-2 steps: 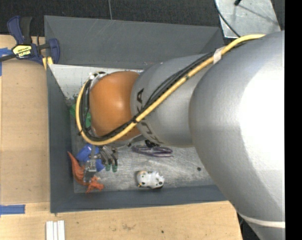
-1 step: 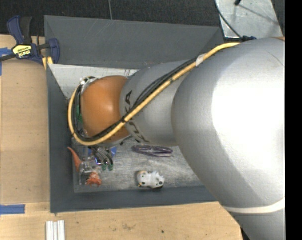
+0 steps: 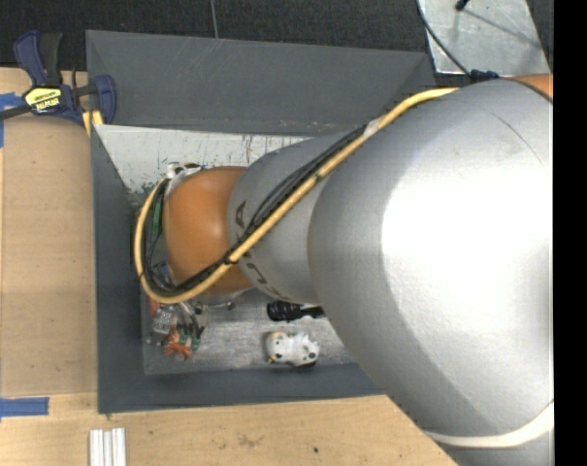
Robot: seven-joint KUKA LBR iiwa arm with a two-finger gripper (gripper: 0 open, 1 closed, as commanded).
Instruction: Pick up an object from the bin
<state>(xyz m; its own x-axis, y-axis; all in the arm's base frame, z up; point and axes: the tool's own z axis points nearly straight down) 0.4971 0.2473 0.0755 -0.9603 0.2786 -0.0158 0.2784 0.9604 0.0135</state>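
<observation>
Silver arm over bin, tool low left, state unclear, one white object, one black object.

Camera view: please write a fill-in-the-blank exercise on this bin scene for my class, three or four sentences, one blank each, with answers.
1. The arm reaches into the grey metal bin from the view's ____ side.
2. The cover on the arm's wrist is coloured ____.
3. The cable running along the arm is coloured ____.
4. By the bin's lower wall lies a small ____ object.
Missing words: right, orange, yellow, white.
</observation>
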